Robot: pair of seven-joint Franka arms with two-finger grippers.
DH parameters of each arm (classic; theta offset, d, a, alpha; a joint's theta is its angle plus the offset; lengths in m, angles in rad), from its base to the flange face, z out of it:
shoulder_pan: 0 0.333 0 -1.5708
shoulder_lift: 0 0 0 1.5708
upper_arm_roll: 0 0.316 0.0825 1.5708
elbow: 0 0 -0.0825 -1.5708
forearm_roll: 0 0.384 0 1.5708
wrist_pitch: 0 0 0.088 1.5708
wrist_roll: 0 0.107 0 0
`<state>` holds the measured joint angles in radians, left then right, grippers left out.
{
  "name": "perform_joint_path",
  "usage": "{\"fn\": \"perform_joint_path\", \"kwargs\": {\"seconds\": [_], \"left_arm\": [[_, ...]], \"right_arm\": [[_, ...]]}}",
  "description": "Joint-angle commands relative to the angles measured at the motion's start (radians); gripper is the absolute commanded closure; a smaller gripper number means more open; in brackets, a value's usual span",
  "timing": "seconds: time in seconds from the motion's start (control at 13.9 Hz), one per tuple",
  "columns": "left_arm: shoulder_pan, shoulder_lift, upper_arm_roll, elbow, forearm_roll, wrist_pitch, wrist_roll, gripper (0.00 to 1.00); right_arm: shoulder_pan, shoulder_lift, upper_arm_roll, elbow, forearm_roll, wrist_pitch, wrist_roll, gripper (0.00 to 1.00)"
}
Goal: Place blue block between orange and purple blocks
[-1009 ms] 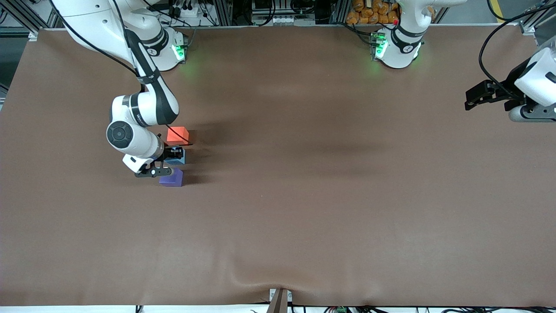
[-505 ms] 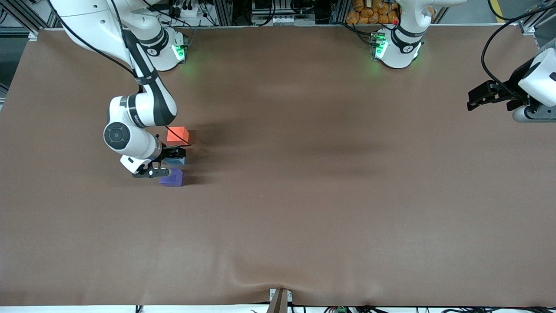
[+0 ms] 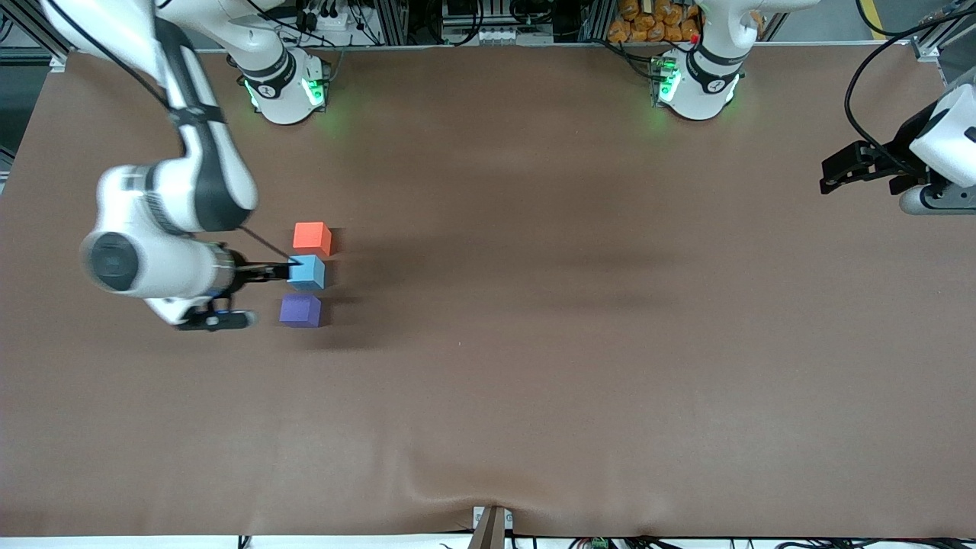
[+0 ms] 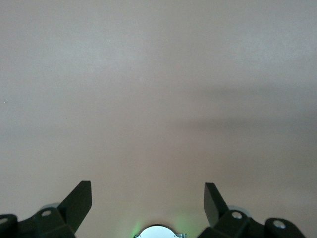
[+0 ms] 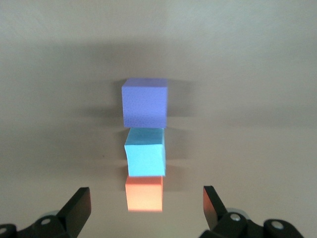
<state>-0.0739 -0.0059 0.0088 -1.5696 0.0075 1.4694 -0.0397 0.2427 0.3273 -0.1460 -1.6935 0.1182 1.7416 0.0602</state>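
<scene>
High front camera, 2 wrist cameras

White rounded arm links, black joint bands, black cables, green-lit bases, black end effector fingers (image 5: 77,208)

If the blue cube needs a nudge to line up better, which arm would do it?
Probably the right. Its open gripper hangs beside the blue block, which sits between the orange block and purple block. The left gripper waits open at the table's other end.
</scene>
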Motion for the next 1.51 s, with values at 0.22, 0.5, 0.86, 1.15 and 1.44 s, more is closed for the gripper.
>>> {"fn": "perform_joint_path", "kwargs": {"seconds": [0.22, 0.5, 0.86, 1.15, 1.44], "left_arm": [[0.006, 0.01, -0.004, 0.008, 0.019, 0.005, 0.02, 0.0], [0.006, 0.009, -0.004, 0.008, 0.019, 0.003, 0.02, 0.0], [0.006, 0.01, -0.004, 0.009, 0.019, 0.003, 0.02, 0.0], [0.006, 0.01, -0.004, 0.023, 0.017, 0.003, 0.015, 0.0], [0.008, 0.01, -0.004, 0.025, 0.017, 0.003, 0.015, 0.0]], "right_arm": [[-0.173, 0.018, 0.013, 0.361, 0.001, -0.264, -0.016, 0.0], [-0.174, -0.013, 0.006, 0.471, -0.067, -0.414, -0.004, 0.0], [-0.135, -0.2, 0.025, 0.388, -0.195, -0.396, -0.02, 0.0], [-0.134, -0.35, 0.028, 0.18, -0.265, -0.275, -0.029, 0.0], [-0.147, -0.35, 0.022, 0.184, -0.253, -0.272, -0.043, 0.0]]}}
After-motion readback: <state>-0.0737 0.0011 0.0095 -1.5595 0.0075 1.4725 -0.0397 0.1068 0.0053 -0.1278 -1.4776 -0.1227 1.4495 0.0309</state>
